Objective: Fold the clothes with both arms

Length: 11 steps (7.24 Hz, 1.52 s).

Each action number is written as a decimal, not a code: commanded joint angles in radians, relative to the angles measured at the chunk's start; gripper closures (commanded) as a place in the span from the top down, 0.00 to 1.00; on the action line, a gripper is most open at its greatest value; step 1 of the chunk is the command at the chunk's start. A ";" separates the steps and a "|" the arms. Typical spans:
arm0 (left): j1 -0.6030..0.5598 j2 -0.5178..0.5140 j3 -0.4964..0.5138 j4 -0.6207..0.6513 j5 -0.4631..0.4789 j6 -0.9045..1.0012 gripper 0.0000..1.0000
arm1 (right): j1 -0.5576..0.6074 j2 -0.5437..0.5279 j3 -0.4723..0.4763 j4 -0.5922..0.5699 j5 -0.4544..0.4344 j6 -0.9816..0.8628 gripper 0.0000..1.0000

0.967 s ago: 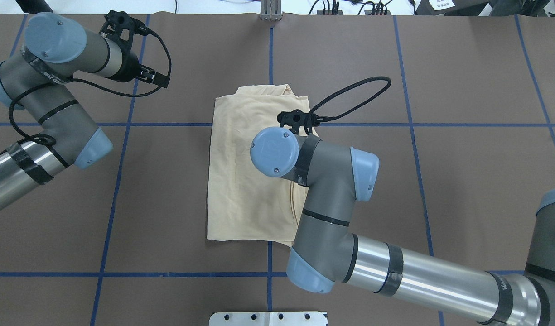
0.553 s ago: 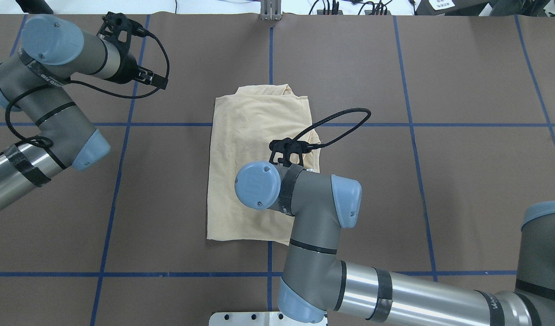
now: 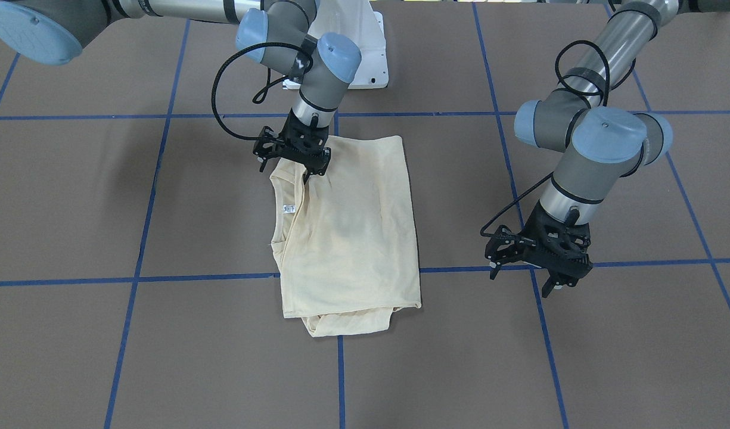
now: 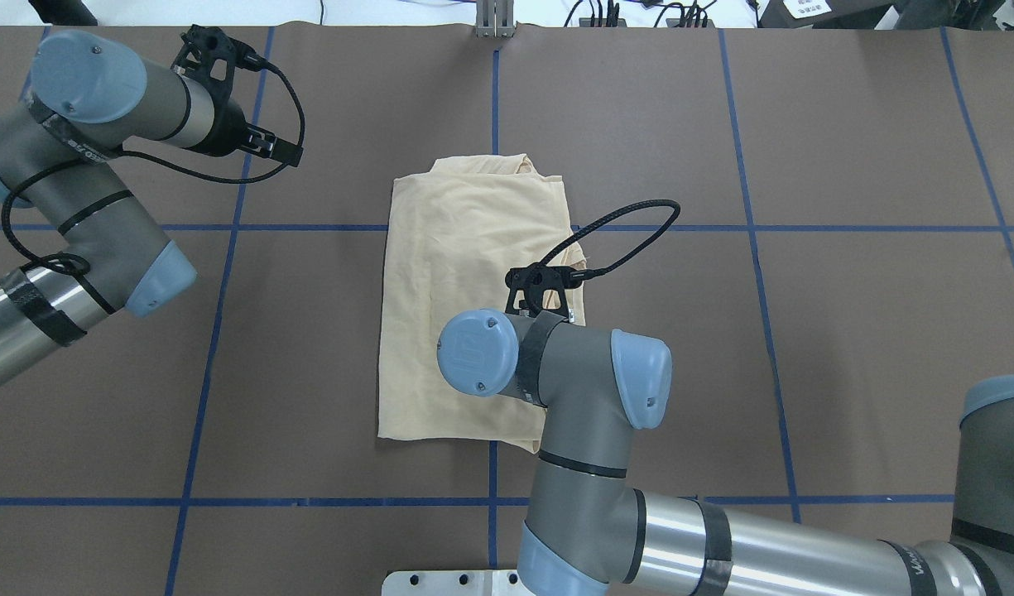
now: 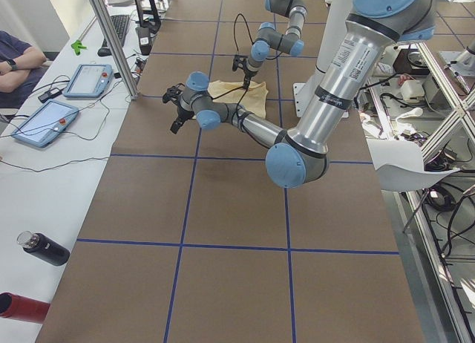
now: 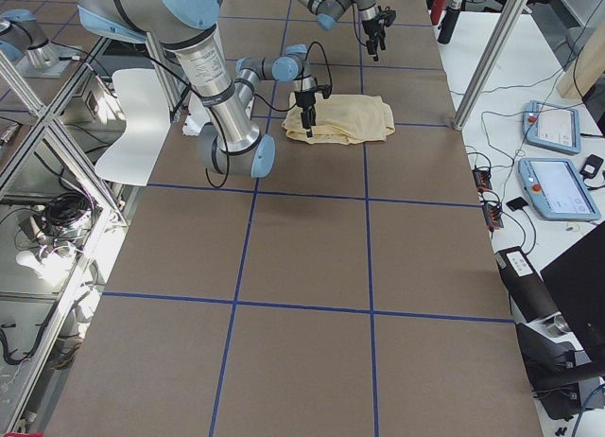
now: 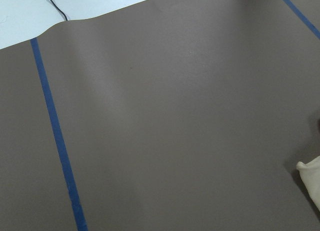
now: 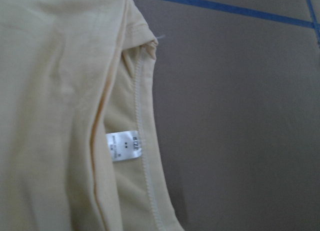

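One pale cream-yellow T-shirt (image 3: 353,226) lies folded into a long rectangle at the middle of the brown table (image 3: 162,345). Its one small white neck label (image 3: 288,208) shows by the collar. Of my two grippers, the right gripper (image 3: 308,174) hangs at the collar corner, perhaps touching cloth. The left gripper (image 3: 556,285) hovers well aside over bare table. I cannot tell whether either's fingers are apart.

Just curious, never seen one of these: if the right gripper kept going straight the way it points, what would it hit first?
Probably the T-shirt: the right gripper points down at its folded cloth beside the neckline. Whether it already touches is unclear.
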 commanded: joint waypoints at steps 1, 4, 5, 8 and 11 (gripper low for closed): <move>0.000 0.000 -0.003 0.000 0.000 0.000 1.00 | -0.020 -0.121 0.058 -0.015 -0.056 -0.016 1.00; 0.000 0.032 -0.067 0.006 -0.045 -0.032 1.00 | 0.032 -0.144 0.232 -0.006 -0.052 -0.094 1.00; 0.000 0.036 -0.105 0.018 -0.079 -0.123 1.00 | 0.050 -0.153 0.311 0.073 -0.013 -0.090 1.00; 0.179 0.071 -0.297 0.055 -0.061 -0.497 1.00 | 0.054 -0.362 0.403 0.534 0.029 -0.004 1.00; 0.429 0.129 -0.414 0.057 0.121 -0.721 1.00 | 0.052 -0.640 0.410 1.010 0.028 0.105 1.00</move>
